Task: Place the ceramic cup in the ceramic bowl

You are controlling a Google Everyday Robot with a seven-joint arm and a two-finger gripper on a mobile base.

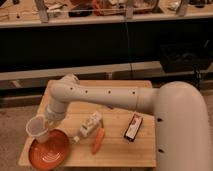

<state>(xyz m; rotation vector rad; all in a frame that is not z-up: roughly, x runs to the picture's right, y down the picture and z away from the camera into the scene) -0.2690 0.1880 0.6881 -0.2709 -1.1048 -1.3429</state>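
**Desk:** Where is the gripper?

**Me:** Lower left of the frame. I see the gripper (pixel 48 129) at the end of the white arm (pixel 100 96). The arm sweeps in from the big rounded robot body (pixel 180 130) on the right. It bends at an elbow left of centre and drops towards the lower left corner.

**Desk:** Is it holding anything?

**Me:** Yes, it is clamped on the ceramic cup (pixel 36 126). The cup sits on the gripper's left side and is tipped. Its wide rim leans up and left, and its narrow base points down and right.

**Desk:** Where is the cup relative to the bowl?

**Me:** The ceramic bowl (pixel 52 156) lies in the lower left corner of the wooden surface (pixel 120 152). From my view the cup's base overlaps the bowl's upper left rim. I cannot tell whether it touches the rim or hangs just above it. The cup is not down in the middle of the bowl.

**Desk:** What else is on the surface?

**Me:** Right of the bowl, a small white carton-like box (pixel 89 126) lies slantwise. Just below and right of it is an orange carrot (pixel 98 141), also slanted. Further right, near the robot body, there is a dark flat packet (pixel 133 127) with a red stripe. All three lie apart from the bowl and the cup. Across the top of the frame runs a dark shelf (pixel 100 20), and I cannot make out the clutter on it.
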